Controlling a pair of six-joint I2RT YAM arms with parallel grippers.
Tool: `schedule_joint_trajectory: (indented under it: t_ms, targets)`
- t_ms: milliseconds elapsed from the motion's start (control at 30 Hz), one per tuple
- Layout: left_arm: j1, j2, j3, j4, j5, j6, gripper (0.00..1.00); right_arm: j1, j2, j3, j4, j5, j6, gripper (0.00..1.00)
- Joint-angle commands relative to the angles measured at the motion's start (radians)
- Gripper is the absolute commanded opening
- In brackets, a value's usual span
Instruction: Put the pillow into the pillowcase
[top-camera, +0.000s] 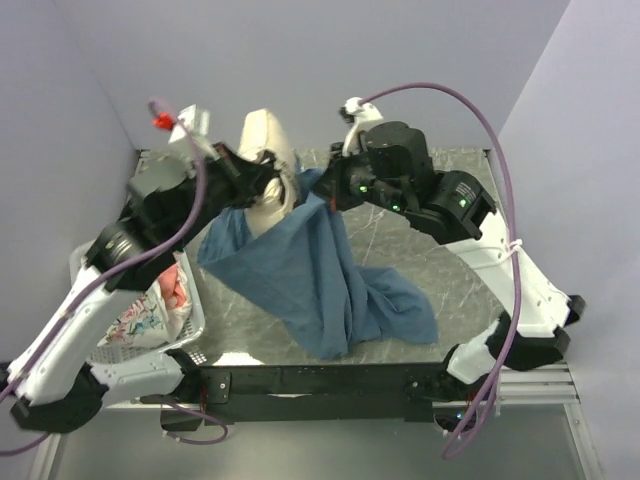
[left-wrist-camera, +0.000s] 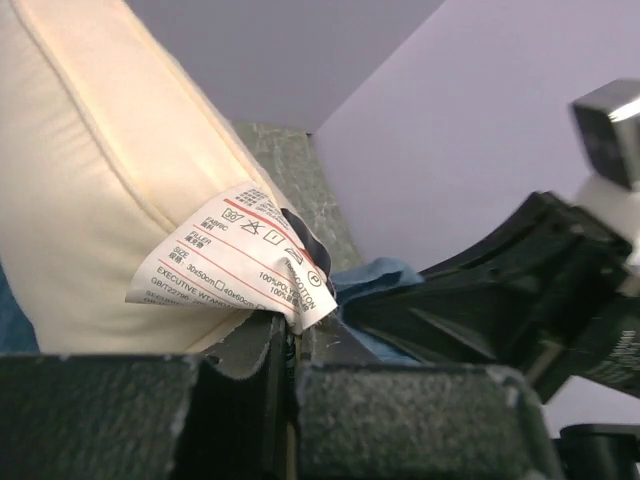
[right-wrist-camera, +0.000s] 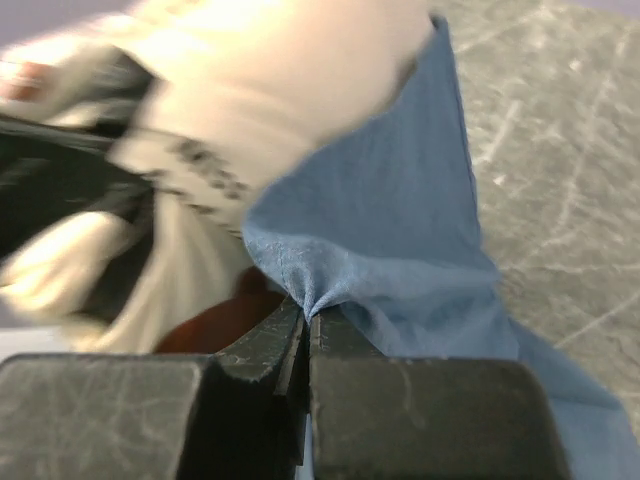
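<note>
Left gripper clamped on pillow edge beside care tag. Pillow upright, lower end inside blue pillowcase. Right gripper pinches pillowcase hem; cloth trails onto table.

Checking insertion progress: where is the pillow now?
Top view: the pillow stands upright at the back of the table, left of centre, between the left claw and right claw, lower end inside the blue pillowcase.

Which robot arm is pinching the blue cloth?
The right arm: its jaws are shut on the edge of the blue pillowcase. The left arm holds the cream pillow near its tag instead.
</note>
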Motion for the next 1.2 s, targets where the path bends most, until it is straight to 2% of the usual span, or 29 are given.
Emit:
schedule_joint_trajectory:
  t_ms: [0, 33, 133, 300, 367, 433, 567, 600, 667, 700, 733, 800, 867, 1000, 1167]
  targets:
    - [-0.052, 0.135, 0.057, 0.165, 0.031, 0.008, 0.01, -0.156, -0.192, -0.328, 0.214, -0.100, 0.078, 0.00]
    - [-0.062, 0.163, 0.008, 0.206, 0.058, 0.005, 0.01, -0.184, -0.219, -0.391, 0.245, -0.108, 0.087, 0.00]
    - [-0.104, 0.251, -0.012, 0.225, 0.109, -0.004, 0.01, -0.309, -0.294, -0.624, 0.322, -0.165, 0.128, 0.00]
    - [-0.248, 0.450, 0.063, 0.219, 0.111, 0.030, 0.01, -0.526, -0.400, -1.047, 0.466, -0.234, 0.197, 0.00]
    - [-0.279, 0.520, 0.060, 0.248, 0.123, 0.013, 0.01, -0.638, -0.420, -1.140, 0.549, -0.292, 0.208, 0.00]
    - [-0.315, 0.581, 0.046, 0.308, 0.146, -0.012, 0.01, -0.730, -0.398, -1.237, 0.609, -0.418, 0.220, 0.00]
    - [-0.390, 0.690, 0.089, 0.309, 0.138, -0.027, 0.01, -0.787, -0.325, -1.289, 0.699, -0.554, 0.216, 0.00]
    - [-0.398, 0.710, 0.113, 0.288, 0.138, -0.027, 0.07, -0.792, -0.321, -1.309, 0.716, -0.579, 0.222, 0.00]
    - [-0.411, 0.746, 0.129, 0.274, 0.134, -0.026, 0.13, -0.803, -0.327, -1.321, 0.742, -0.597, 0.236, 0.00]
    - [-0.413, 0.749, 0.129, 0.276, 0.131, -0.024, 0.28, -0.803, -0.331, -1.321, 0.739, -0.597, 0.234, 0.00]
    - [-0.413, 0.743, 0.130, 0.286, 0.131, -0.024, 0.38, -0.807, -0.338, -1.320, 0.733, -0.594, 0.234, 0.00]
    - [-0.416, 0.735, 0.155, 0.285, 0.128, -0.012, 0.53, -0.818, -0.350, -1.314, 0.716, -0.593, 0.227, 0.00]
    - [-0.419, 0.740, 0.196, 0.253, 0.123, 0.010, 0.62, -0.826, -0.374, -1.314, 0.701, -0.594, 0.222, 0.00]
    - [-0.419, 0.780, 0.342, 0.168, 0.102, 0.048, 0.66, -0.870, -0.408, -1.320, 0.684, -0.616, 0.219, 0.00]
    - [-0.413, 0.797, 0.431, 0.081, 0.037, 0.077, 0.70, -0.938, -0.446, -1.337, 0.666, -0.654, 0.216, 0.00]
